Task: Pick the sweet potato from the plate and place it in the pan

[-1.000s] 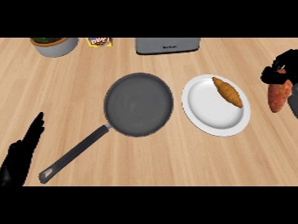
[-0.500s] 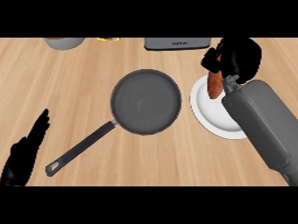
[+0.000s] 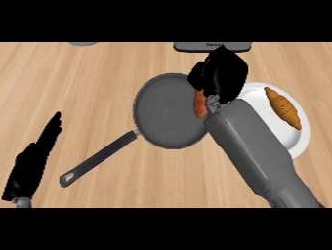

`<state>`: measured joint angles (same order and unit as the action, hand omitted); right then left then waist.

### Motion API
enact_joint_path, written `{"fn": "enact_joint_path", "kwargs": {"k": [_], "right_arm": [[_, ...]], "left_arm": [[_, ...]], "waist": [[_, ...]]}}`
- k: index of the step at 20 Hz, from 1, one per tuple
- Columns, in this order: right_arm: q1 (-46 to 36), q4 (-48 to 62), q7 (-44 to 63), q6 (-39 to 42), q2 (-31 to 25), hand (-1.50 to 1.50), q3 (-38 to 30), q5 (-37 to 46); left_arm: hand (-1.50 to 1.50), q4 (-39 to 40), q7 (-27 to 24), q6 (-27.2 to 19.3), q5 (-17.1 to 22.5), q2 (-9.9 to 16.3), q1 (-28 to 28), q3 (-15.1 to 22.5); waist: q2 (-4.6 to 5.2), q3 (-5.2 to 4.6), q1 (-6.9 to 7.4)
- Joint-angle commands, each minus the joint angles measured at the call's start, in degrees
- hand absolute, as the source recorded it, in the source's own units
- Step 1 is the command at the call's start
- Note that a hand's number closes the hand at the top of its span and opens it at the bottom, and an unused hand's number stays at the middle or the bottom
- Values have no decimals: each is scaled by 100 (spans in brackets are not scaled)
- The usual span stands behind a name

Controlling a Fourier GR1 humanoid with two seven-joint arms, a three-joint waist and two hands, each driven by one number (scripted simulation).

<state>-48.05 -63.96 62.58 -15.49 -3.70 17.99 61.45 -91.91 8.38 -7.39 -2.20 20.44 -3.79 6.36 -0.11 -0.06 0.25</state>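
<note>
right hand (image 3: 219,73) is over the pan's (image 3: 165,122) right rim, fingers curled round the sweet potato (image 3: 200,103), which hangs orange beneath the palm, above the dark pan floor near its right edge. whether it touches the pan, can't tell. the pan holds nothing else; its handle runs down to the lower left. on the white plate (image 3: 299,141), partly hidden by the grey forearm, lies a croissant (image 3: 282,107). left hand (image 3: 35,158) rests at the lower left, fingers straight and pressed together, holding nothing. a grey object (image 3: 212,46) sits at the top edge.
</note>
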Motion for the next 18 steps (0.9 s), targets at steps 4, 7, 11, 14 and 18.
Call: {"fn": "enact_joint_path", "kwargs": {"k": [4, 7, 11, 14, 18], "right_arm": [[-320, 1855, -39, -953, 360, 150, -425, -390], [-759, 2744, -490, -861, 364, 150, -592, -826], [-334, 2314, -665, -1641, 367, 150, -1227, -2041], [-448, 2658, -970, -1997, 368, -150, -1306, -2724], [-394, 2609, -1936, -3084, 369, -150, -1301, -3151]], "left_arm": [[0, -195, 283, 183, -40, -4, 329, 70], [0, 7, 77, 37, -265, -219, 295, 239], [0, 132, -123, 144, -191, -229, 193, 252], [0, 18, 38, 225, -215, -98, 363, 199], [0, 47, 15, 196, -207, -228, 329, 256]], "waist": [[86, 10, 208], [107, 8, 262], [164, 24, 381], [169, 24, 517], [169, 24, 551]]}}
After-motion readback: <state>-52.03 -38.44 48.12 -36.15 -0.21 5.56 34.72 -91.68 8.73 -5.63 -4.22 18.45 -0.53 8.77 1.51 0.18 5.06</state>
